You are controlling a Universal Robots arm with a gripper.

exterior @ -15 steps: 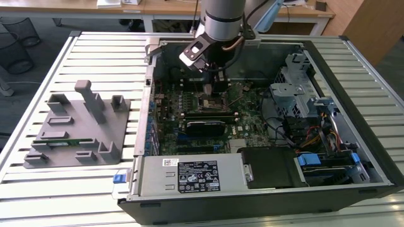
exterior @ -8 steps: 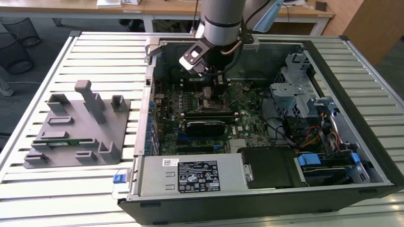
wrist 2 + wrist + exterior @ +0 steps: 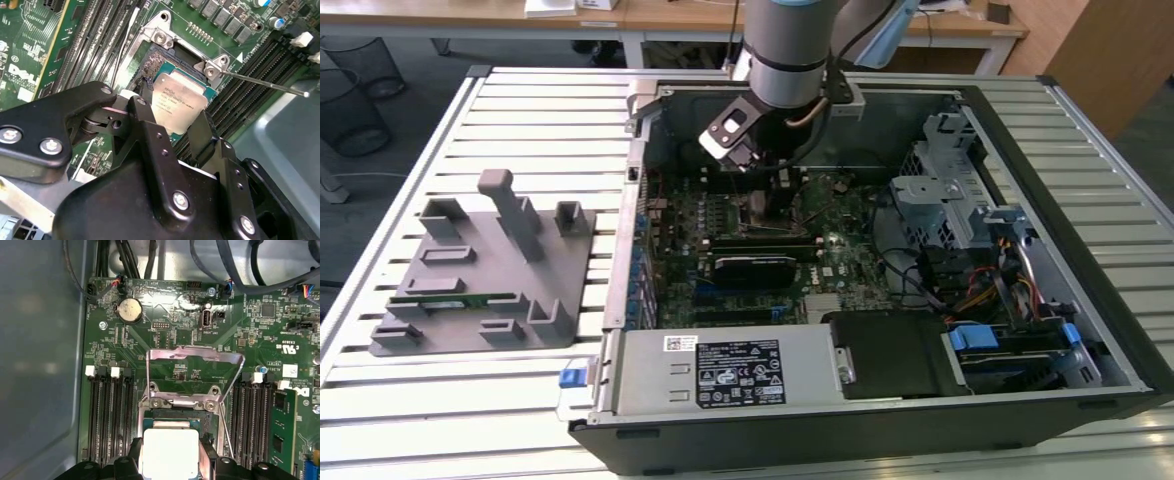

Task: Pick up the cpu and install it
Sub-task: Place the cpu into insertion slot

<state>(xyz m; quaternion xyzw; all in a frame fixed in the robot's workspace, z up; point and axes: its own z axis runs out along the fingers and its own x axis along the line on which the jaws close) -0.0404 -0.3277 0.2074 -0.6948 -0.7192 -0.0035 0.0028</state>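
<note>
Slatted metal surface (image 3: 520,90) carries an open computer case (image 3: 854,435), and the arm reaches into it toward the case's far edge. Nearest in both wrist views, the jaws stand narrow, closed on two opposite edges of the cpu (image 3: 180,100) (image 3: 170,455), which sits just over the open socket (image 3: 172,412); whether it is seated I cannot tell. It lies about flat, metal top up, its edges roughly square to the socket frame. Being square, it has no real long axis. The risk, as I judge it, is a slight tilt or twist. That would put one corner down first and harm the contacts, and a loose grip would let it fall askew. Beyond the socket's far edge stands the raised load plate (image 3: 192,357), close enough for a jaw to strike. Memory slots (image 3: 110,415) flank the socket.
</note>
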